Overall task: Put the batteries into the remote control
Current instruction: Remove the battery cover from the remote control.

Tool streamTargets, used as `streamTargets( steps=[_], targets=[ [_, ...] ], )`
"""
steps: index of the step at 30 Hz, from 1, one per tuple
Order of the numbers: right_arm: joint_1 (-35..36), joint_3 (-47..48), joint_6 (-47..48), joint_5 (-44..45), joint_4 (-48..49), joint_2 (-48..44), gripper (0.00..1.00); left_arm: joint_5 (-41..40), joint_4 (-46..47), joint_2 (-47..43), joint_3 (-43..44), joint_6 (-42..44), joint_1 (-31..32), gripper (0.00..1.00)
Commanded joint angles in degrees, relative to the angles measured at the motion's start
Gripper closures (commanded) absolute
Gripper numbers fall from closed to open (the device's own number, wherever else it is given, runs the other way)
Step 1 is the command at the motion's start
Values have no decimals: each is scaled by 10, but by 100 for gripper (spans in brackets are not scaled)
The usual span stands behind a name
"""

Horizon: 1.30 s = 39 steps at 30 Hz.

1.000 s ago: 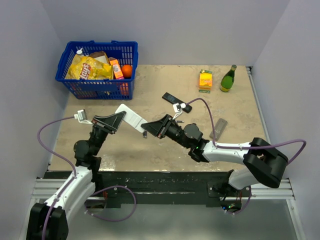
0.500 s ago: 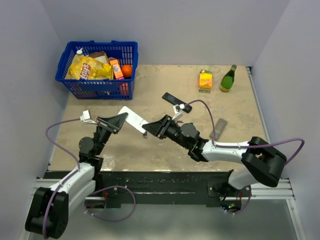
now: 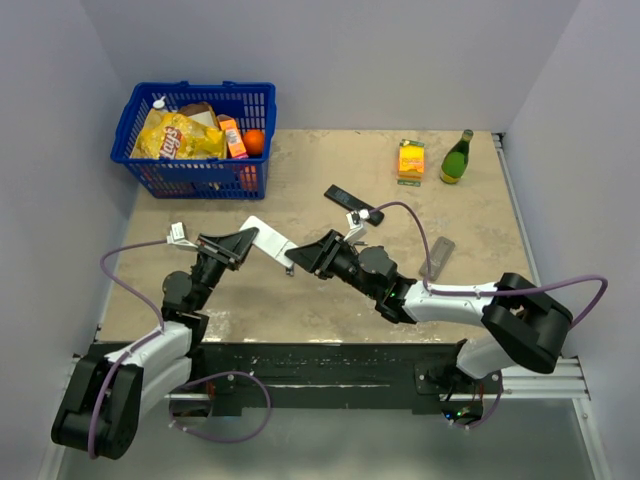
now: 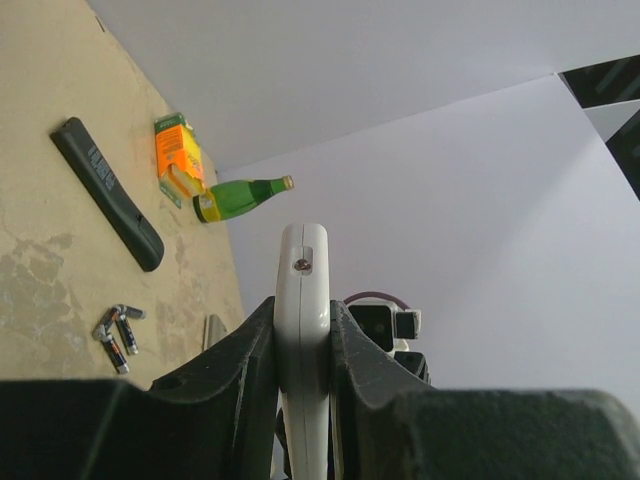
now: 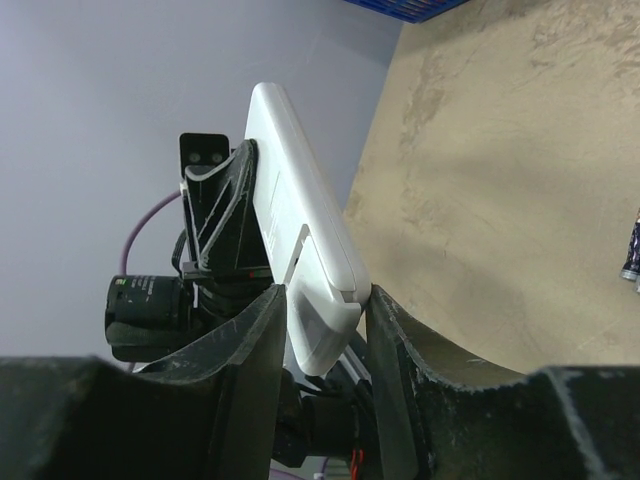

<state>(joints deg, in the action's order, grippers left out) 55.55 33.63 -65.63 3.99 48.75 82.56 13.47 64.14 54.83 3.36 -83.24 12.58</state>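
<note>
A white remote (image 3: 266, 236) is held above the table in my left gripper. My left gripper (image 3: 242, 243) is shut on its far-left part, which shows edge-on between the jaws in the left wrist view (image 4: 302, 270). My right gripper (image 3: 301, 256) is open around its other end, where a panel on the remote (image 5: 300, 215) looks slightly offset. A few small dark batteries (image 4: 116, 336) lie on the table near a black remote (image 4: 105, 185). Their ends show at the right edge of the right wrist view (image 5: 631, 255). I cannot pick them out in the top view.
A black remote (image 3: 338, 194) lies mid-table. A flat grey piece (image 3: 437, 258) lies to the right. An orange box (image 3: 411, 158) and a green bottle (image 3: 457, 157) stand at the back right. A blue basket (image 3: 195, 178) of groceries stands at the back left.
The left gripper keeps hold of the white remote, and the right one has opened around its end. The left arm's elbow has swung a little to the right, and the remote has shifted slightly with it.
</note>
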Motion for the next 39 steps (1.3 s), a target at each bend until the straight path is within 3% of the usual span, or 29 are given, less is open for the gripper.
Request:
streamTargets(
  steps=[1, 17, 24, 31, 39],
  targets=[
    [2, 19, -13, 23, 24, -7, 58, -6, 30, 5, -31, 4, 3, 100],
    [2, -4, -23, 37, 18, -21, 59, -19, 66, 25, -32, -1, 3, 100],
    [2, -20, -34, 36, 33, -21, 67, -24, 67, 19, -33, -3, 3, 100],
    [2, -26, -36, 34, 45, -24, 68, -29, 69, 20, -33, 1, 2, 100],
    [2, -27, -36, 36, 50, -30, 82, -26, 70, 23, -32, 13, 2, 100]
  ],
)
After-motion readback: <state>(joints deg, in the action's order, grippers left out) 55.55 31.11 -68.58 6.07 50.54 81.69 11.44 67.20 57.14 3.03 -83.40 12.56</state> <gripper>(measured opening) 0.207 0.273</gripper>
